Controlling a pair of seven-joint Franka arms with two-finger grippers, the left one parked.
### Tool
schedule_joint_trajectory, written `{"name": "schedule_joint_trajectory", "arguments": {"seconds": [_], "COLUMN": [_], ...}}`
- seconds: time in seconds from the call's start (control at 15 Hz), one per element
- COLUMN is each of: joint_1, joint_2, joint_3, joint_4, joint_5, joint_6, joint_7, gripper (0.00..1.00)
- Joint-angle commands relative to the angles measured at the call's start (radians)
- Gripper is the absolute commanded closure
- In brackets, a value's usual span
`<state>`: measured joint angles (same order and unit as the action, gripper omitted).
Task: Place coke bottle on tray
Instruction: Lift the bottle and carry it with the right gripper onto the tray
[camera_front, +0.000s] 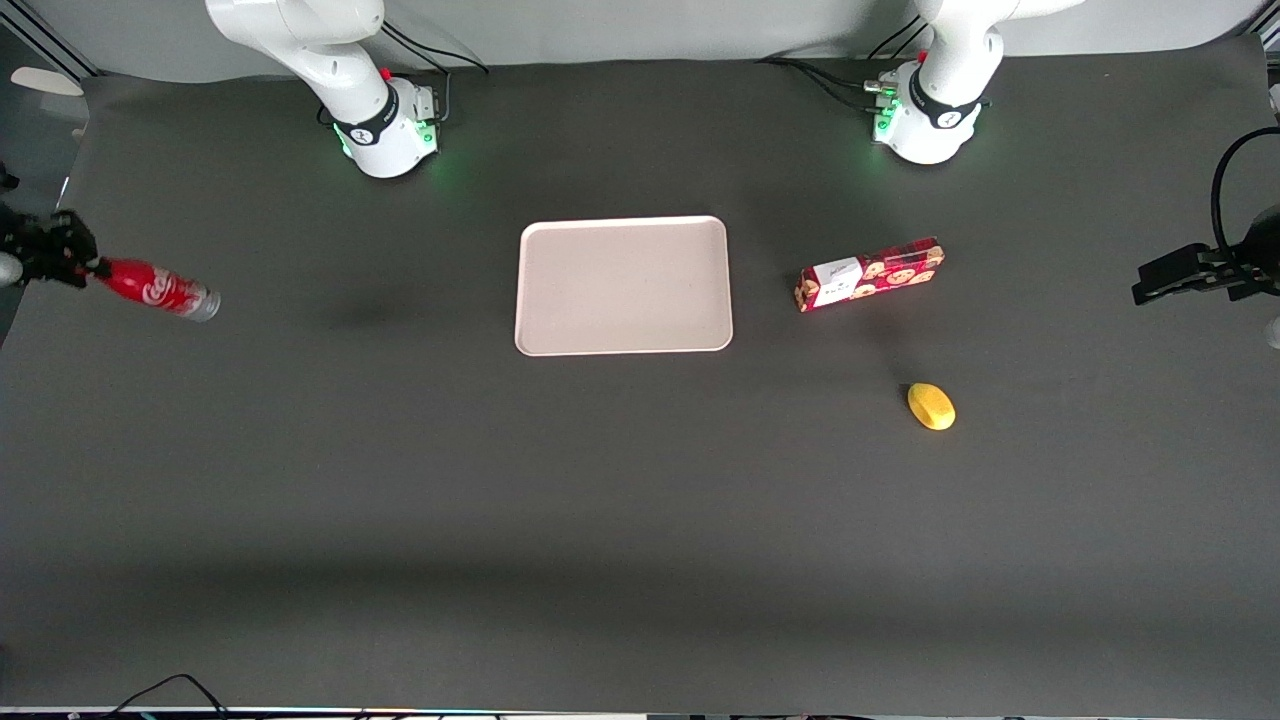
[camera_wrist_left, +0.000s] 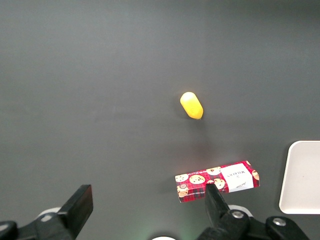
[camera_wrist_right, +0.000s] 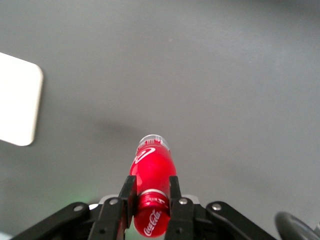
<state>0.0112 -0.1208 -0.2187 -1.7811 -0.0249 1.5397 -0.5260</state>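
The coke bottle (camera_front: 160, 289) is a slim red bottle with white script and a silvery base, held by its cap end at the working arm's end of the table, tilted with its base pointing toward the tray. My gripper (camera_front: 85, 268) is shut on its neck. In the right wrist view the gripper (camera_wrist_right: 151, 192) clamps the bottle (camera_wrist_right: 152, 167) just above the red cap, well above the dark mat. The pale pinkish-beige tray (camera_front: 623, 286) lies flat in the middle of the table, apart from the bottle; a corner of it shows in the right wrist view (camera_wrist_right: 17, 105).
A red cookie box (camera_front: 868, 273) lies beside the tray toward the parked arm's end. A yellow lemon-like object (camera_front: 931, 406) sits nearer the front camera than the box. Both show in the left wrist view: the box (camera_wrist_left: 218, 181) and the yellow object (camera_wrist_left: 191, 105).
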Motion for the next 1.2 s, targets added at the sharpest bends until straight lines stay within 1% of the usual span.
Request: {"name": "schedule_joint_trajectory", "arguments": {"seconds": [0.0,0.07,0.13,0.27,0.33,0.47,0.6,0.8,0.93,1.13], "joint_1": [-0.002,-0.002,-0.003,-0.005,-0.005,-0.007,-0.002,-0.007,-0.005,0.0], "joint_2": [-0.011,-0.011,-0.016,-0.033,-0.016,0.01,0.009,0.01,0.012,0.047], "joint_3": [0.154,0.203,0.263,0.373,0.492,0.606,0.683,0.798,0.826,0.851], "joint_4": [0.172,0.196,0.203,0.189,0.186,0.134,0.007,-0.194,-0.289,-0.377], "joint_5": [-0.017,-0.006,0.023,0.109,0.147,0.168,0.195,0.197,0.197,0.183], "joint_6": [-0.212,-0.249,-0.272,-0.279,-0.264,-0.173,-0.017,0.221,0.334,0.468], "joint_7": [0.238,0.326,0.431,0.674,0.881,1.056,1.164,1.28,1.31,1.34], "gripper": [1.0,1.0,1.0,1.0,1.0,1.0,1.0,1.0,1.0,1.0]}}
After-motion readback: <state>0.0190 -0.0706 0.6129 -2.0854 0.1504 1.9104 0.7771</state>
